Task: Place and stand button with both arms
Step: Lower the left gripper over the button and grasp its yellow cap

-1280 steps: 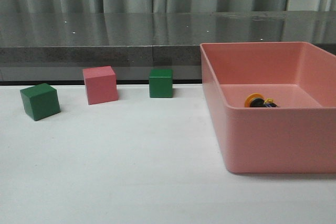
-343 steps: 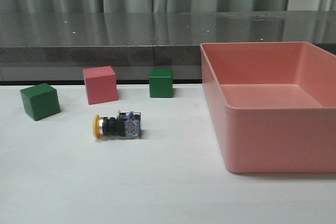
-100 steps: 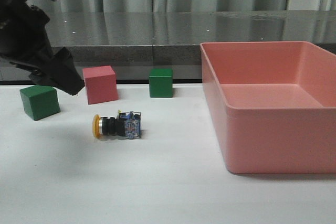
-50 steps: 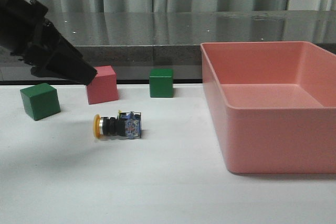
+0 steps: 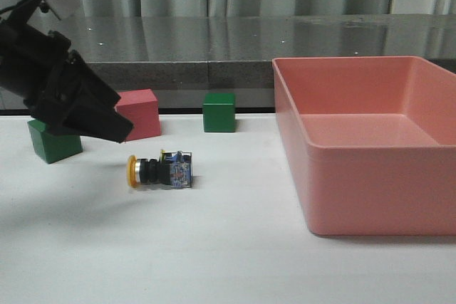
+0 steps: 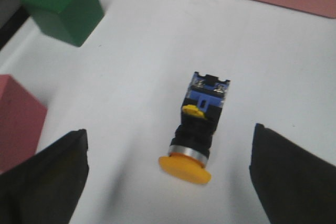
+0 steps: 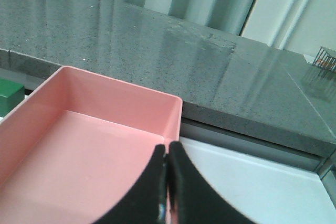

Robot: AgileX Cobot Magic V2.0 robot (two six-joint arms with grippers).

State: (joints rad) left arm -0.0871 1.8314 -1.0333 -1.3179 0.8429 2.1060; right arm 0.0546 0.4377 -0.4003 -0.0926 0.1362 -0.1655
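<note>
Left pincer (image 6: 168, 182): its two black fingers (image 6: 44, 179) stand wide apart, nothing between them but the button below; in the front view the left pincer (image 5: 107, 129) hangs above the table, up and to the left of the button, not touching it. Right pincer (image 7: 167, 192): fingers pressed together, tips meeting, nothing gripped, poised over the pink bin (image 7: 105, 145).

Button (image 5: 158, 171): lying on its side on the table, yellow mushroom cap pointing left, base block to the right. From the left wrist view the button (image 6: 198, 125) shows a smooth yellow domed cap, a thin silver collar, a ribbed black cylindrical body, and a blue block with clear parts and a small yellow tab. It is not standing.

Green cube (image 5: 53, 144): matte, hard-edged, partly hidden behind the left arm. Pink cube (image 5: 142, 114) just behind the pincer. Second green cube (image 5: 218, 112) farther back, near the table's rear edge. All three are apart from the button.

Pink bin (image 5: 370, 190): smooth plastic, rectangular, rounded corners, on the right of the table; its visible interior shows no contents.

Table (image 5: 214, 247): flat, matte white. Behind it runs a dark speckled stone-like ledge with a glossy top, and grey-green pleated curtains hang beyond.
</note>
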